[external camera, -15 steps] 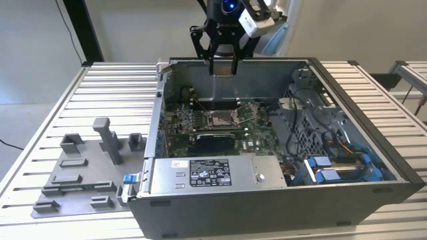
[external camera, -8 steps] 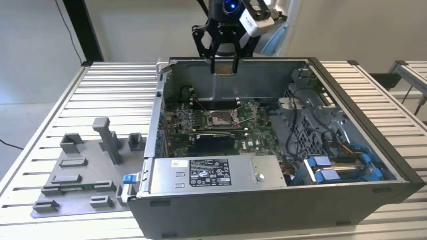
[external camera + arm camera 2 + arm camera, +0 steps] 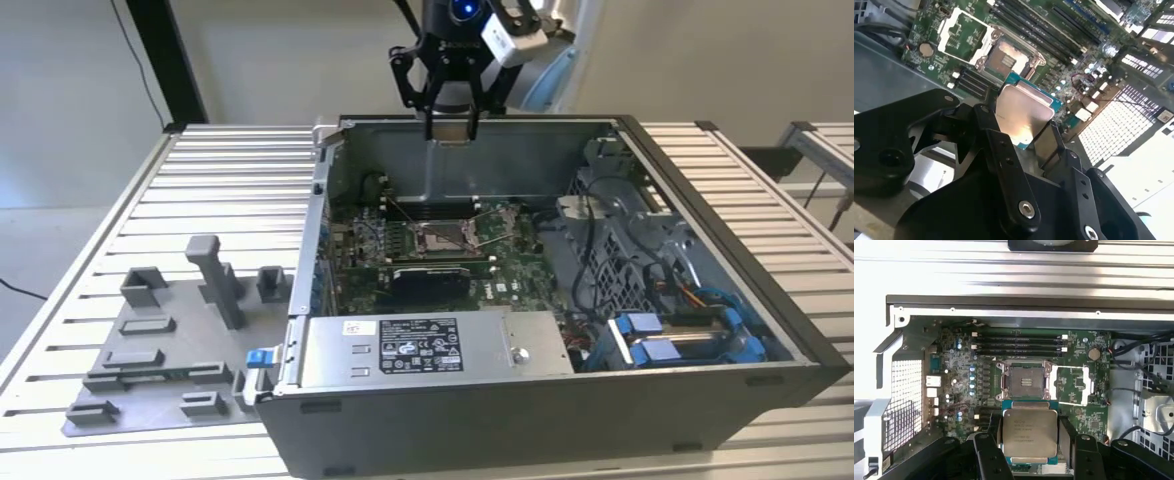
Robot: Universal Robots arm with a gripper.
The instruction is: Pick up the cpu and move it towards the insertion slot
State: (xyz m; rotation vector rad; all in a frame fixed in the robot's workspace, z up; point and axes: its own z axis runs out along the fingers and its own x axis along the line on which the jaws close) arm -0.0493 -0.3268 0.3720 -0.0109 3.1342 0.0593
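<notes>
In both wrist views the gripper pinches the cpu by two opposite edges, one dark finger on each side, so the chip's silvery top faces the camera with its green rim showing. Beyond it, below on the green motherboard, the insertion slot lies open with its metal frame folded to one side. In the exterior view the gripper hangs over the far wall of the open computer case, well above the slot, with the gray fixture blocks on the slatted table to the exterior view's left.
</notes>
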